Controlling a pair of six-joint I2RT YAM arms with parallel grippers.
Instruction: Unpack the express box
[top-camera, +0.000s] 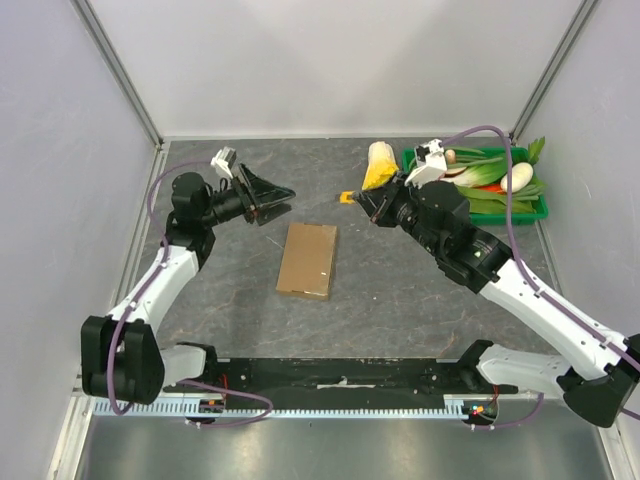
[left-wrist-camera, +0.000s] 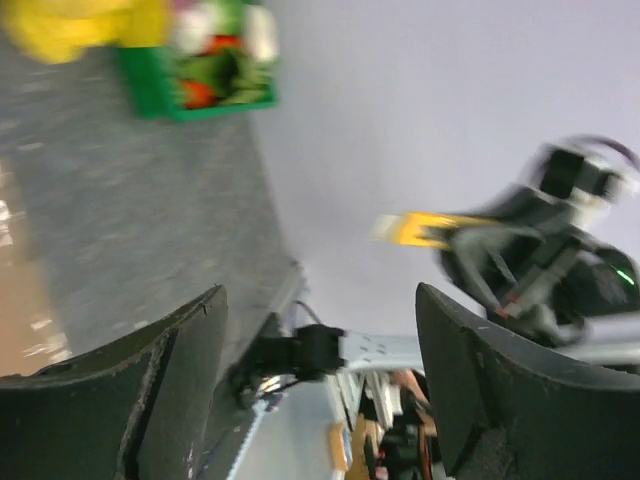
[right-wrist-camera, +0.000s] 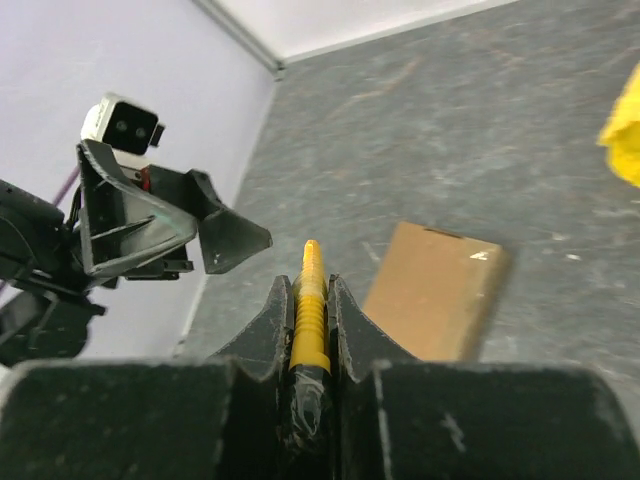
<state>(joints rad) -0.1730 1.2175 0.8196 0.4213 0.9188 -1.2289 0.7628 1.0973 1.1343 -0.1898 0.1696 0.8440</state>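
The express box lies flat and closed on the grey table between the two arms; in the right wrist view the same express box sits below and right of the fingers. My right gripper hovers above the table behind the box, shut on a yellow ridged tool whose tip points left. My left gripper faces it from the left, lifted off the table, jaws wide apart with nothing between them. In the left wrist view the yellow tool appears blurred ahead.
A green tray of vegetables stands at the back right. A yellow object rests beside the tray's left end. Pale walls close in the table on three sides.
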